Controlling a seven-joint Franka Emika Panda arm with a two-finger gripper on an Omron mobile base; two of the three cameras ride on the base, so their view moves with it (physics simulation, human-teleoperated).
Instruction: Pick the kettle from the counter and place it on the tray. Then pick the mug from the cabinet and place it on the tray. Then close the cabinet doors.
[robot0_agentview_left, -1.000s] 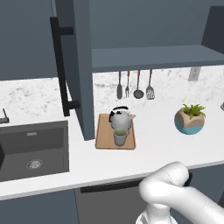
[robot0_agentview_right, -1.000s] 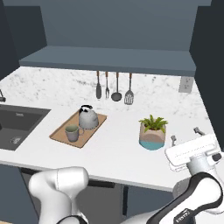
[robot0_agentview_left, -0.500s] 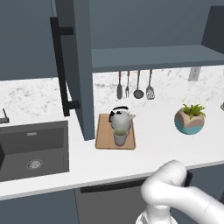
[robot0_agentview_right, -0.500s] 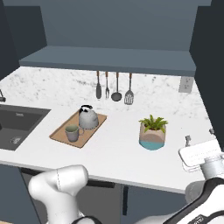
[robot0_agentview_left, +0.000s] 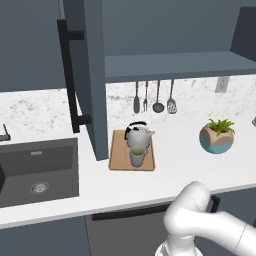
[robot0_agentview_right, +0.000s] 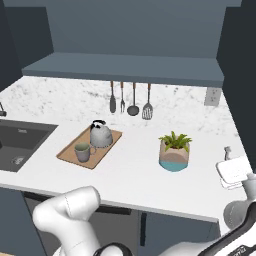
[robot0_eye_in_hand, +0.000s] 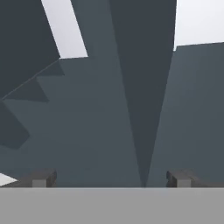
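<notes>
Wooden and light brown, the tray lies on the white speckled counter just right of the dark sink. The silver kettle already stands on the tray, at its far end, and the greyish mug stands on it too, at the near end, close to the kettle. So I judge that both objects are placed and only the cabinet doors are left to close.

One cabinet door stands open, swung out toward the room, with its edge over the left side of the tray. Its long black bar handle runs vertically on the face. At the right side of the right base view a second dark panel can be seen, probably the other door, also open.

In the hand view the gripper has its two fingertips spread as wide as they go, with nothing between them; in front of it are only dark slate-blue panels, seen close.

A door like this is stiff and flat, and should turn easily on its hinges. It needs no grasp, I think: a steady push on the flat face near the free edge, far from the hinge, or a hook behind the bar handle, would be enough.
</notes>
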